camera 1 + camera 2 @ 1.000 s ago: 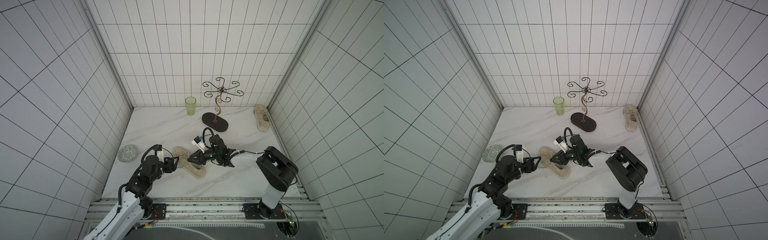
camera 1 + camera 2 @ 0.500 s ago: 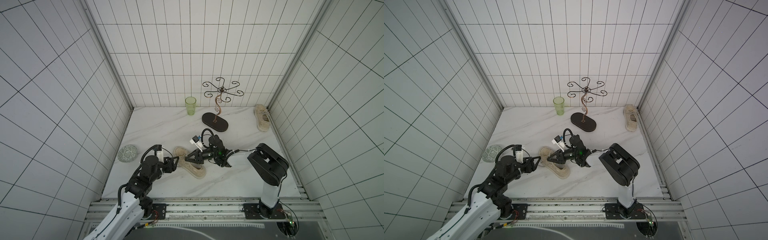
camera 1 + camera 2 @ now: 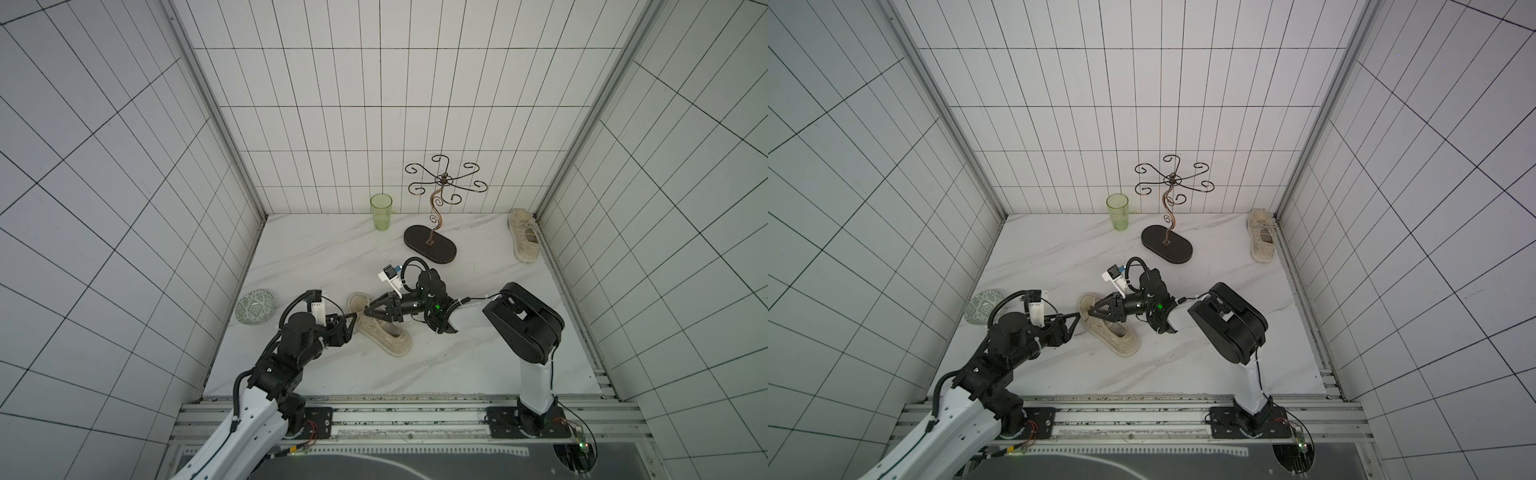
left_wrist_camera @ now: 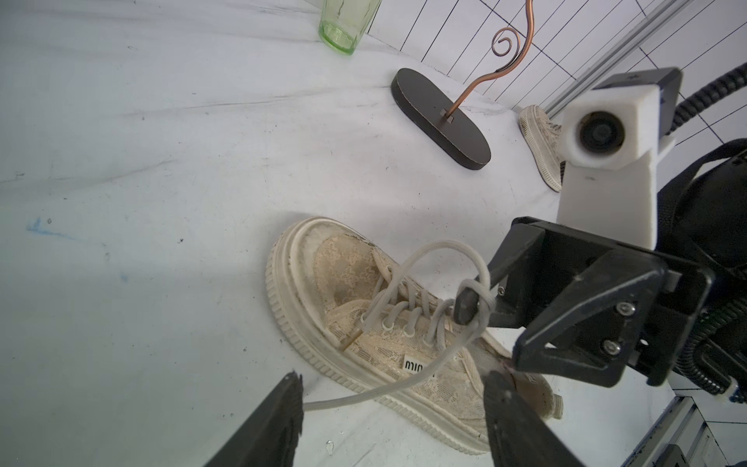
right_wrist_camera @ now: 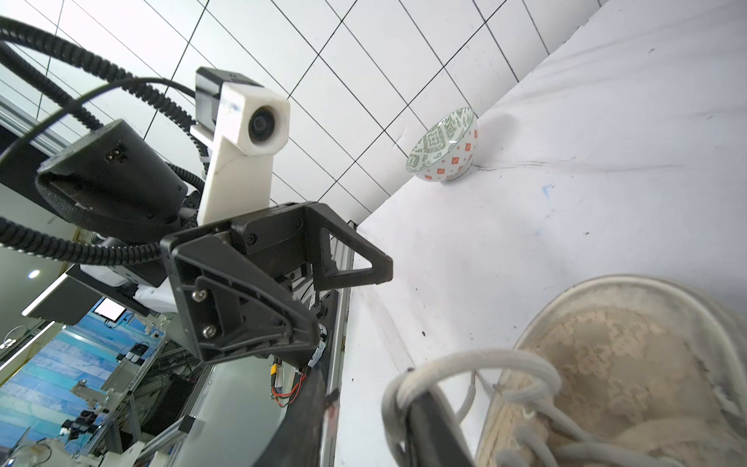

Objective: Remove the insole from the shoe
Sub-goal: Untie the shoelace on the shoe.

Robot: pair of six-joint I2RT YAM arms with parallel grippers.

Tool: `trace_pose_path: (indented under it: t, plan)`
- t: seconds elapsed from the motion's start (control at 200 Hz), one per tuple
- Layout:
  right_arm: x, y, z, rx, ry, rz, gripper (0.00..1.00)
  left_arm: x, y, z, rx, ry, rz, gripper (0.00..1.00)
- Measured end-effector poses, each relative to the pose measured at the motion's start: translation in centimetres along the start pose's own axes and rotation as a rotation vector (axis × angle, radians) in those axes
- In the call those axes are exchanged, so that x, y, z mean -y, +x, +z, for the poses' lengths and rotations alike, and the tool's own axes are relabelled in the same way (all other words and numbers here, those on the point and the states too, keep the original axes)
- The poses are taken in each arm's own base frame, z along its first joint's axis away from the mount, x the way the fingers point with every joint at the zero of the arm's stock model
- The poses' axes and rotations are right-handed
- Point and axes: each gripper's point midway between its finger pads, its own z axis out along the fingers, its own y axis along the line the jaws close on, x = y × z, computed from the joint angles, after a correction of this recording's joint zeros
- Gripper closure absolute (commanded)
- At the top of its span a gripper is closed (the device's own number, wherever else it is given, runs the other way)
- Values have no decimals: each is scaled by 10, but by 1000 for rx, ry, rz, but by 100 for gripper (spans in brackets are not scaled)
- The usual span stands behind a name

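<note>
A beige lace-up shoe (image 3: 384, 334) (image 3: 1113, 332) lies on the marble table, left of centre. The insole is hidden from me; the heel opening (image 4: 525, 388) shows only a brownish inside. My right gripper (image 3: 366, 311) (image 5: 370, 384) hovers over the laced part. Its jaws are a little apart, with bare table between them. A loop of white lace (image 4: 440, 250) (image 5: 485, 358) is hooked round one of its fingers. My left gripper (image 3: 352, 326) (image 4: 394, 378) stands open, with its jaws either side of the shoe's flank and touching nothing.
A second beige shoe (image 3: 524, 235) lies in the back right corner. A green glass (image 3: 381, 211) and a copper jewellery stand on a dark oval base (image 3: 430, 243) are at the back. A patterned bowl (image 3: 254, 311) sits by the left wall.
My right gripper has slid along the shoe toward its toe, with the lace loop drawn up on one finger, and its elbow has swung. The left arm has not moved.
</note>
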Motion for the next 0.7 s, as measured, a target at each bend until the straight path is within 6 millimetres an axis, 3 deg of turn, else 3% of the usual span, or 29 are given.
trace_pose_path:
  t: [0.135,0.36,0.7]
  plan:
    - [-14,-22,-3,56,7,-59,61,2,-3,-2,6,3,1,30]
    - [-55,-71,-14,204,-16,-246,59,5,-6,-4,18,11,3,30]
    - [-49,-80,-17,254,36,-271,60,6,-3,-3,0,23,2,27]
